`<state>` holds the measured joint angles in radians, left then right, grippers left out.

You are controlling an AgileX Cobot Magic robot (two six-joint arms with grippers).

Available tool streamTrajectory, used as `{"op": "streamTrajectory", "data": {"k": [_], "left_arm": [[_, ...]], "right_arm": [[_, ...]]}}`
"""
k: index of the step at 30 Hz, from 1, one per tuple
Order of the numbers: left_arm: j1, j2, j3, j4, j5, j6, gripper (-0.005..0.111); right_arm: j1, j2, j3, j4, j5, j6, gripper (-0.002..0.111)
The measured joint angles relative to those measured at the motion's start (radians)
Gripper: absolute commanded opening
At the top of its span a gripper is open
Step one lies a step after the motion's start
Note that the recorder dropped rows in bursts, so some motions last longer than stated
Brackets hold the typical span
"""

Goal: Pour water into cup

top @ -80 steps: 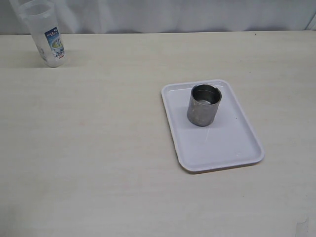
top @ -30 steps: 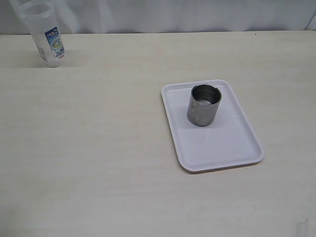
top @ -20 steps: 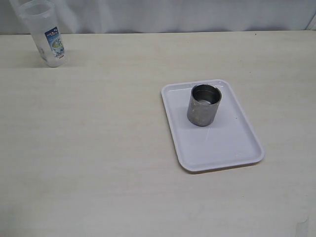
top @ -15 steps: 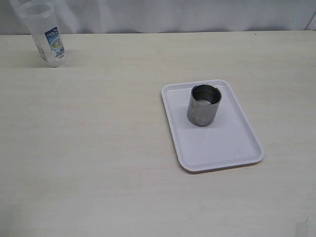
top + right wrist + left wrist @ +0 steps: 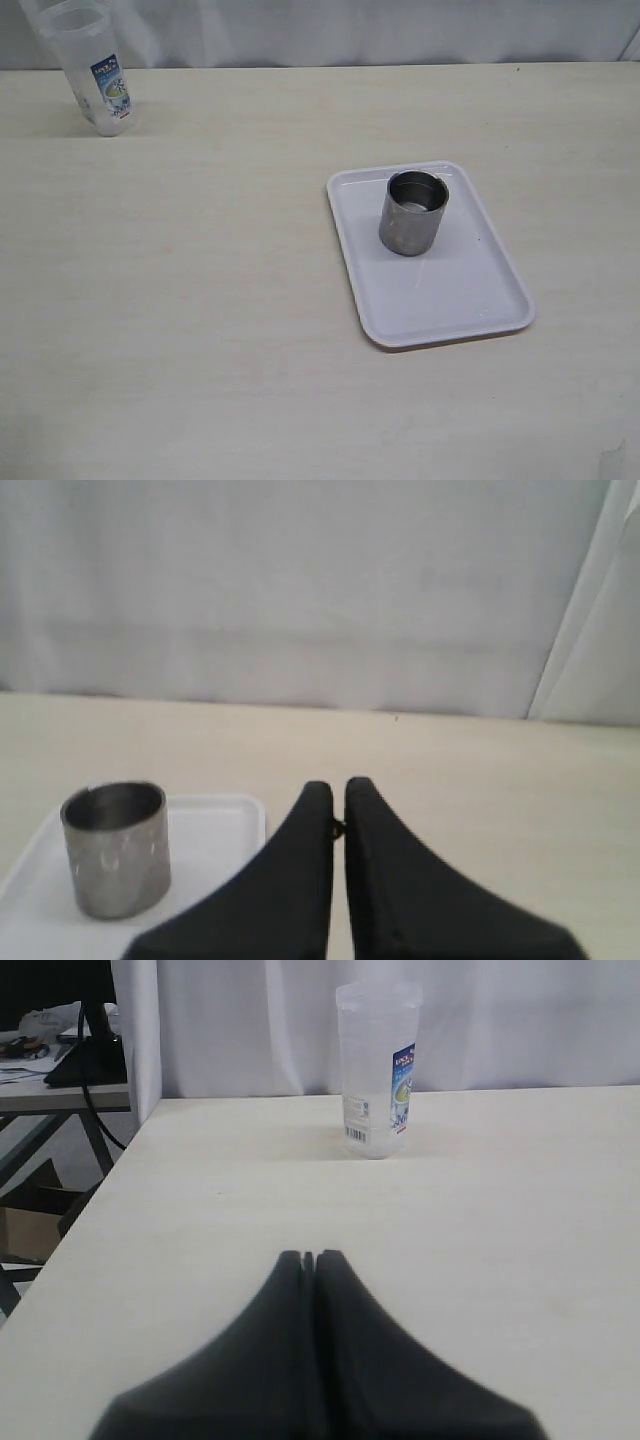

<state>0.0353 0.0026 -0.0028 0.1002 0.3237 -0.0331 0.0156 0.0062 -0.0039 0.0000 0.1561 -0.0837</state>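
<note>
The steel cup stands upright on a white tray right of the table's middle; it also shows in the right wrist view. A tall clear plastic pitcher with a blue-white label stands at the far left corner, also in the left wrist view. No stream of water shows. My left gripper is shut and empty, well short of the pitcher. My right gripper is shut and empty, beside the tray. Neither gripper shows in the exterior view.
A white curtain runs behind the table. In the left wrist view the table's side edge drops off, with a desk and cables beyond it.
</note>
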Motion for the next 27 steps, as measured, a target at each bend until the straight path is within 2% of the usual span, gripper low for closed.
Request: {"op": "streamTrajectory", "data": {"k": [8,27], "left_arm": [[0.0,0.0,0.0,0.0,-0.002,0.0,0.0],[0.0,0.0,0.0,0.0,-0.002,0.0,0.0]], "right_arm": [[0.0,-0.001,0.0,-0.005,0.162,0.016,0.004],[0.0,-0.001,0.0,-0.024,0.167,0.017,0.004]]}}
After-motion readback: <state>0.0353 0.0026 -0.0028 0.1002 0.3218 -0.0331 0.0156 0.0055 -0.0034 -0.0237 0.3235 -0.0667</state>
